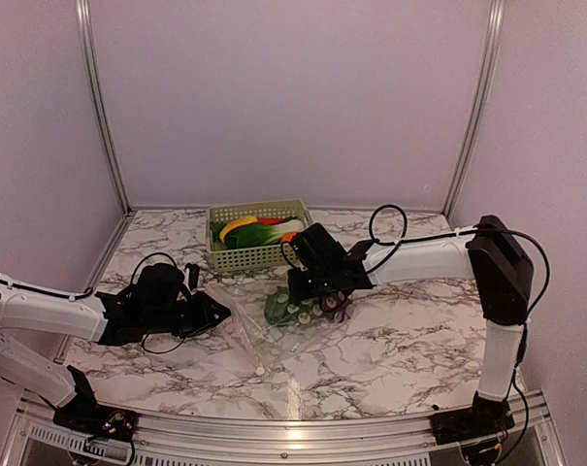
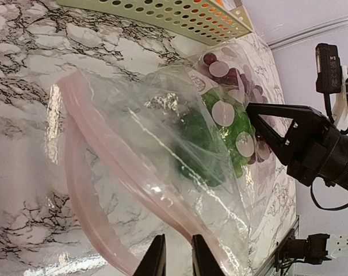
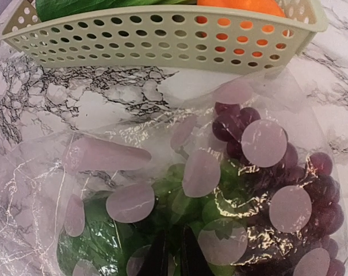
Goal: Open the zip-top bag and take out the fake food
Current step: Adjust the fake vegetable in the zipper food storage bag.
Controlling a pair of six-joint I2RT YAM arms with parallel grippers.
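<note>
ITEM zip-top bag (image 1: pixel 249 325), flat on desk, frame centre, below basket (image 1: pixel 246 254) | CONTENTS fake food (image 3: pixel 228 126) (grapes, leafy green) inside | left gripper (image 2: pixel 178 261) jaws parted at pink zip strip | right gripper (image 3: pixel 172 259) jaws nipping film | HANDLING part lips slowly, grips firm.

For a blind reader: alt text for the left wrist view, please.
A clear bag with a pink zip strip lies on a marble table, green and purple fake food inside. The left tool is open at its near edge; the right tool grips the far end.
</note>
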